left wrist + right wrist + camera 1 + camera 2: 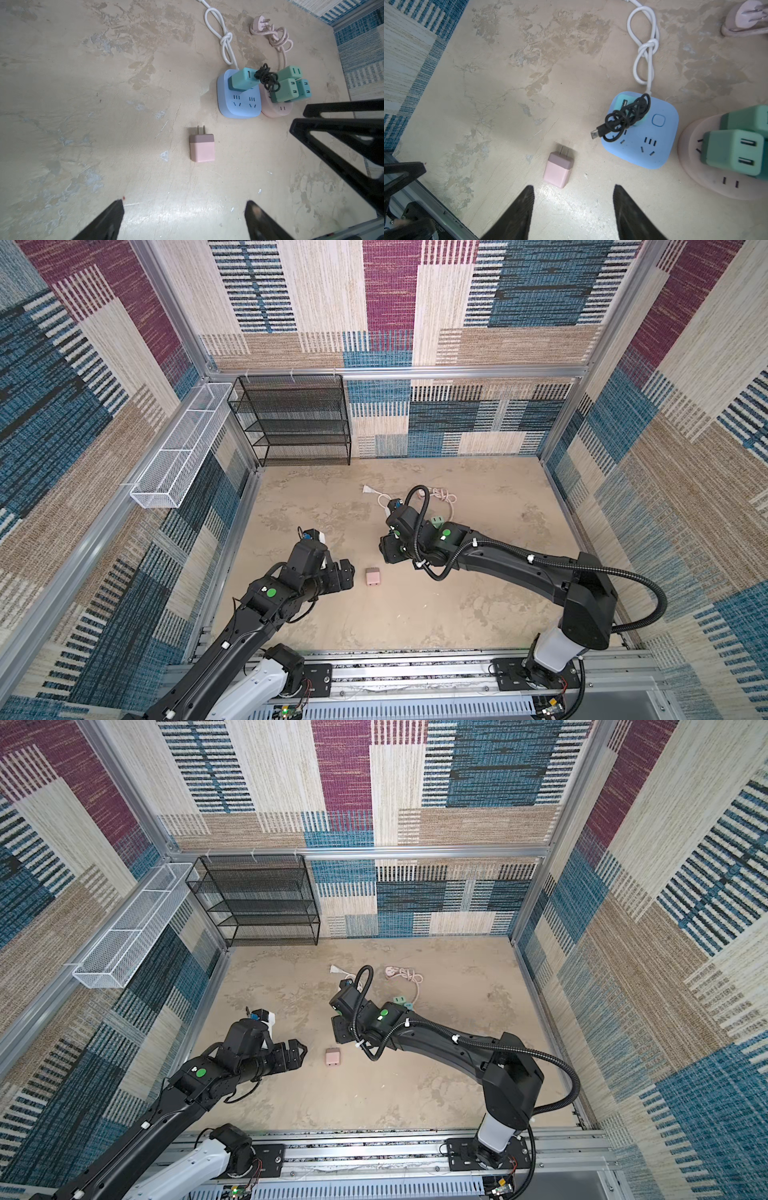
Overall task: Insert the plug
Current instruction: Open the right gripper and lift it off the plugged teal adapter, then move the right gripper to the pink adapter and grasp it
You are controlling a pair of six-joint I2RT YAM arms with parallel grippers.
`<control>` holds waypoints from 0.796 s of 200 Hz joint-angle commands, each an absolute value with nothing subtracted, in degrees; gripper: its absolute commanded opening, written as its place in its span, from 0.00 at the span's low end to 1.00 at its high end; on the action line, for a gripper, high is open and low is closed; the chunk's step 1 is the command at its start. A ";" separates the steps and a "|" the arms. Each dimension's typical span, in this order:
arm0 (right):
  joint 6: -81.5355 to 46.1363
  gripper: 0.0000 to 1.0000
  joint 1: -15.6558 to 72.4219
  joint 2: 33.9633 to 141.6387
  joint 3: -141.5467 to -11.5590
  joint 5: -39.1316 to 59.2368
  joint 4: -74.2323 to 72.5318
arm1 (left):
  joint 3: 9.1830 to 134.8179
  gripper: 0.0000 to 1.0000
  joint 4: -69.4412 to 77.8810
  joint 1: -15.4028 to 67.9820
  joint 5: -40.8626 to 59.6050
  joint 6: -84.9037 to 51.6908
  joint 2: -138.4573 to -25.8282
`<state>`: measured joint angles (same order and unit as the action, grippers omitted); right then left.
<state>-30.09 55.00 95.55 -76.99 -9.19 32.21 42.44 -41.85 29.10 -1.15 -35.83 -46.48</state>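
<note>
The pink plug (372, 576) (333, 1056) lies flat on the beige table between my two grippers, its two prongs pointing toward the blue power strip (239, 104) (643, 145). My left gripper (347, 572) (184, 201) is open to the plug's left, with nothing between its fingers. My right gripper (388, 553) (573, 187) hovers just beyond the plug (558, 170), open and empty. The blue strip carries one teal adapter (243, 80) with a coiled black USB cable (625, 118). In both top views the right arm hides the blue strip.
A pink round power strip (278, 111) (708, 182) with three green adapters (287, 89) stands beside the blue one. A knotted white cord (643, 45) and a pink cord with its plug (259, 22) lie behind them. A black mesh shelf (295, 418) and a white wire basket (178, 448) stand at the back left.
</note>
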 commanded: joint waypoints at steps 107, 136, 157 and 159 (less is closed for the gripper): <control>-39.17 0.60 58.51 100.57 -71.63 -9.12 25.58 | 37.09 0.95 -44.48 29.09 -0.16 -39.37 -42.63; -39.37 0.61 58.53 102.50 -72.00 -7.60 25.22 | 37.00 0.95 -44.35 29.09 -0.60 -39.37 -42.70; -39.68 0.61 58.51 105.23 -73.86 -6.24 25.95 | 36.92 0.95 -44.35 29.09 -1.09 -39.71 -42.45; -39.69 0.61 58.53 105.39 -74.04 -6.09 25.98 | 36.78 0.94 -44.38 29.09 -1.17 -39.79 -42.38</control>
<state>-38.52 58.43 103.31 -72.40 -8.08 27.03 37.23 -44.34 29.10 0.12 -38.81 -42.72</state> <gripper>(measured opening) 0.613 0.947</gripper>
